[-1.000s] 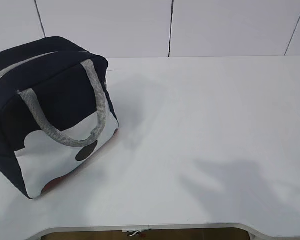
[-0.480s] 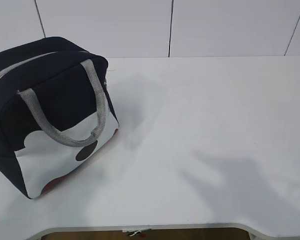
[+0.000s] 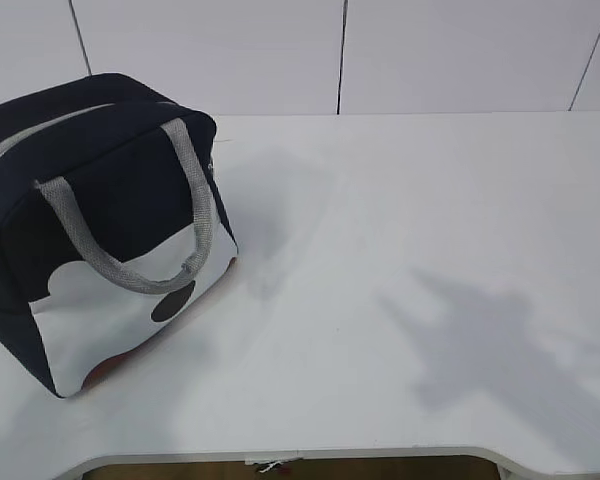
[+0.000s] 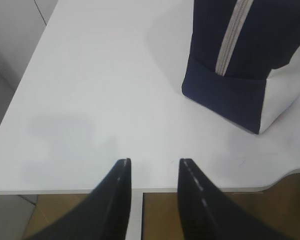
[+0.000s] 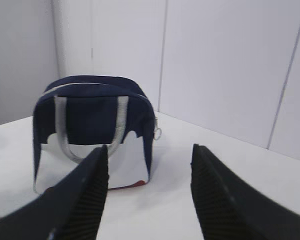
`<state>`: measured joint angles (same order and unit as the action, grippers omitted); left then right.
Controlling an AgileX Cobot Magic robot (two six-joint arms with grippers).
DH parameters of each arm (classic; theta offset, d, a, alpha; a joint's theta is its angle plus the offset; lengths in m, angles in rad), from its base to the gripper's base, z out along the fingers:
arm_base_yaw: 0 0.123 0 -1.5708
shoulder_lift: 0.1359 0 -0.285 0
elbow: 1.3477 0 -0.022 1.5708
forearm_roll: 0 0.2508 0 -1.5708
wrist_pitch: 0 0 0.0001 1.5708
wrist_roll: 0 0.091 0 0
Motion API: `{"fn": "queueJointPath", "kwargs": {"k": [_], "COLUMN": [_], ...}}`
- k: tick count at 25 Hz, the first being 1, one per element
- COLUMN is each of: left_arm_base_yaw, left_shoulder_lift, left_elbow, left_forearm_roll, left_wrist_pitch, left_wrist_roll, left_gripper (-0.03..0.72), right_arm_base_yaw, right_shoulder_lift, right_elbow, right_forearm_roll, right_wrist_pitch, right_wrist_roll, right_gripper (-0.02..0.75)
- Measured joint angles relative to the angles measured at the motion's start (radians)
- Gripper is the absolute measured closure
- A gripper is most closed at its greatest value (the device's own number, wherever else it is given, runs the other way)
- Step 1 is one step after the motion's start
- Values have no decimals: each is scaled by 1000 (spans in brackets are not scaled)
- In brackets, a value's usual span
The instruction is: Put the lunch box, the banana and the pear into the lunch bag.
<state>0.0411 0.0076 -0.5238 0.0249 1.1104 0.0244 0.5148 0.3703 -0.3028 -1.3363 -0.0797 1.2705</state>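
Observation:
The navy lunch bag (image 3: 100, 220) stands on the left of the white table (image 3: 410, 250), zipped shut, grey handles hanging down its side. In the left wrist view its end panel and grey zipper (image 4: 232, 37) show at the upper right; my left gripper (image 4: 154, 162) hovers open and empty over the table's near edge, well short of the lunch bag (image 4: 240, 65). In the right wrist view my right gripper (image 5: 149, 150) is open and empty, high over the table, facing the lunch bag (image 5: 92, 127) from a distance. Lunch box, banana and pear are out of view. Neither arm shows in the exterior view.
A white panelled wall (image 3: 340, 55) runs behind the table. The table's front edge (image 3: 280, 455) is close to the left gripper, with brown floor below. An arm's shadow (image 3: 480, 340) lies on the right of the tabletop.
The shadow on the right of the table has shifted further right and up. The lunch bag has not moved.

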Motion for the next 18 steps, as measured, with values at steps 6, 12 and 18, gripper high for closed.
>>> {"fn": "queueJointPath", "kwargs": {"k": [6, 12, 18], "left_arm_base_yaw": [0, 0, 0], "left_shoulder_lift": [0, 0, 0], "left_elbow": [0, 0, 0], "left_forearm_roll": [0, 0, 0], "left_wrist_pitch": [0, 0, 0], "left_wrist_roll": [0, 0, 0], "left_gripper": [445, 445, 445], "right_arm_base_yaw": [0, 9, 41], "right_shoulder_lift": [3, 3, 3], "right_elbow": [0, 2, 2], "right_forearm_roll": [348, 692, 958], "right_wrist_pitch": [128, 221, 238], "right_wrist_roll": [-353, -734, -978], "right_gripper": [303, 303, 303]}}
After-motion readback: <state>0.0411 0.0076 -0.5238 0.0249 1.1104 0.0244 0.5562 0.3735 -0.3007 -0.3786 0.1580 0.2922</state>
